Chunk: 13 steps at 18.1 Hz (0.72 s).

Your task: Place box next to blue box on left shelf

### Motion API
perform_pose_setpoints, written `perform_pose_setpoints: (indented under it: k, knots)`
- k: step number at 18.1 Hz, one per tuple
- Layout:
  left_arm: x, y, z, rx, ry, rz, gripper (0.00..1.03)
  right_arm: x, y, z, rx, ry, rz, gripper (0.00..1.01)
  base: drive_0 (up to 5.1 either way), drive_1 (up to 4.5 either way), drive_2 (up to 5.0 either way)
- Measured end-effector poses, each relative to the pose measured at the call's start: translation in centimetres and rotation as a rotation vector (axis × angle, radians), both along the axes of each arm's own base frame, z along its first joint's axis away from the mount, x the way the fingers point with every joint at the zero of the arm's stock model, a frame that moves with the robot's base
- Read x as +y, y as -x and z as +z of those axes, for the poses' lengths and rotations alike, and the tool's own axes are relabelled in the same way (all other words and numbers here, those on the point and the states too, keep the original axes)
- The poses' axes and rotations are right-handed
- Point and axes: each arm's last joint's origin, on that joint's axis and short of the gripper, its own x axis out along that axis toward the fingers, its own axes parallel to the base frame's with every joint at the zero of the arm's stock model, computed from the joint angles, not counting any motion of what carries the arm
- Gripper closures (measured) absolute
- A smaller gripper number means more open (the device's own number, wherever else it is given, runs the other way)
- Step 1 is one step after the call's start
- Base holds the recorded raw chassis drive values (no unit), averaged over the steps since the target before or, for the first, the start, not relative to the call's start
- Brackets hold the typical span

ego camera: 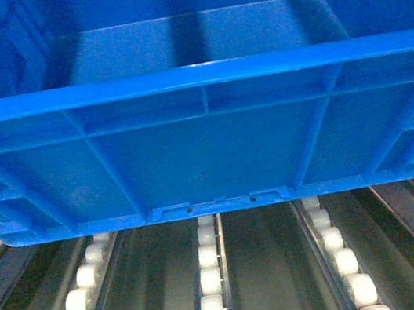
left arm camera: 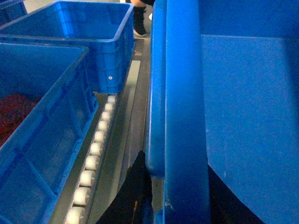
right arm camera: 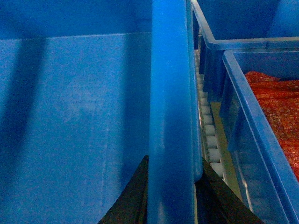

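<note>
Each tool, the left tool and the right tool, is clamped over a side rim of the box, which sits above the roller rails of the left shelf, between other blue crates.

The box is a large bright-blue plastic crate with ribbed walls, a thick rim and a smooth flat floor, open at the top and holding nothing. It sits level across the shelf, a grey metal rack with parallel rails of small white rollers running front to back; its near wall fills the head view above the rails. Other blue crates stand on the shelf just beside it on both sides, apart by a narrow gap
</note>
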Motion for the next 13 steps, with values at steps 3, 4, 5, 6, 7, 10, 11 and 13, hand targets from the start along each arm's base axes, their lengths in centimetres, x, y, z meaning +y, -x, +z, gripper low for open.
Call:
perform_pose_setpoints:
  k: [3,4,5,6,7,10,11,13]
  knots:
    - [0.0,0.0,0.0,0.0,0.0,0.0,0.86,0.0,0.0,0.0,0.0,0.0,0.0,0.81,0.0,0.0,0.0]
    - [0.0,0.0,0.0,0.0,0.0,0.0,0.86,0.0,0.0,0.0,0.0,0.0,0.0,0.81,0.0,0.0,0.0]
    - [0.0,0.0,0.0,0.0,0.0,0.0,0.86,0.0,0.0,0.0,0.0,0.0,0.0,0.81,0.0,0.0,0.0]
    - [0.0,0.0,0.0,0.0,0.0,0.0,0.86,0.0,0.0,0.0,0.0,0.0,0.0,0.81,0.0,0.0,0.0]
    - [0.0,0.0,0.0,0.0,0.0,0.0,0.86,0.0,0.0,0.0,0.0,0.0,0.0,0.81,0.0,0.0,0.0]
    - [0.0,0.0,0.0,0.0,0.0,0.0,0.86,0.0,0.0,0.0,0.0,0.0,0.0,0.81,0.0,0.0,0.0]
    - [0.0,0.0,0.0,0.0,0.0,0.0,0.86,0.0,0.0,0.0,0.0,0.0,0.0,0.81,0.0,0.0,0.0]
    - [0.0,0.0,0.0,0.0,0.0,0.0,0.86,0.0,0.0,0.0,0.0,0.0,0.0,0.81,0.0,0.0,0.0]
